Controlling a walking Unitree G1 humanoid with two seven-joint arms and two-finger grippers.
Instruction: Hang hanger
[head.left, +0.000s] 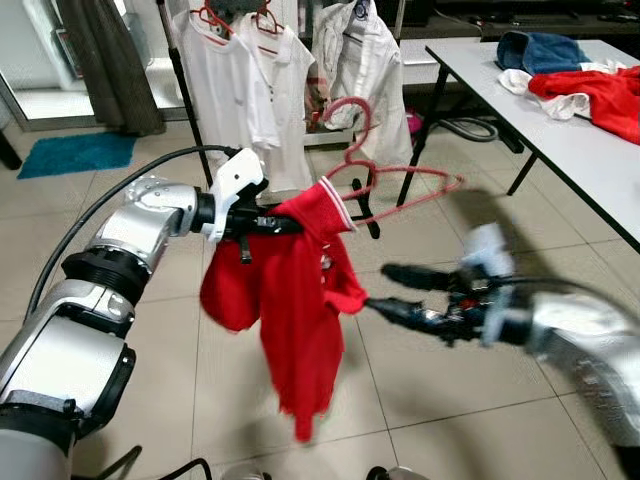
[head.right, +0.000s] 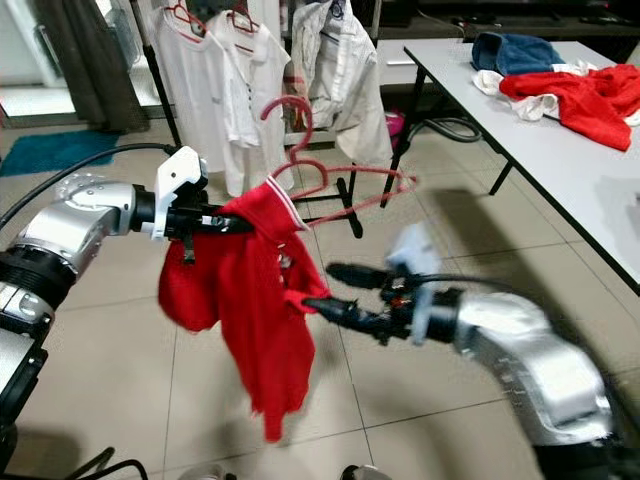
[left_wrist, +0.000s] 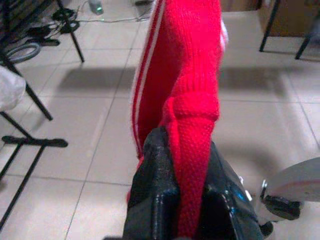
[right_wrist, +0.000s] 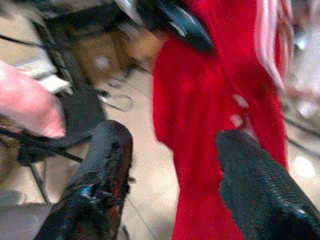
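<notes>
Right gripper (head.left: 385, 290): nearest the camera, blurred; its two long black fingers are spread apart and empty, tips just beside the hanging cloth, apparently ready to steady the garment or take the hanger.
Left gripper (head.left: 262, 224): clenched on a fold of the red knitted polo shirt with white-striped collar (head.left: 295, 320); the wrist view shows the fabric pinched between both fingers, so the shirt's weight hangs from this grip.
Pink plastic hanger (head.left: 385, 185): one shoulder sits inside the shirt's collar, the other arm and the hook stick out bare, tilted up and away toward the rack; the shirt looks only half dressed on it.
White table (head.left: 560, 130): to the right, carrying a heap of red, white and blue clothes.
Black garment rack (head.left: 185, 90): farthest, well apart from the hook, holding white shirts on red hangers; judged the destination.
</notes>
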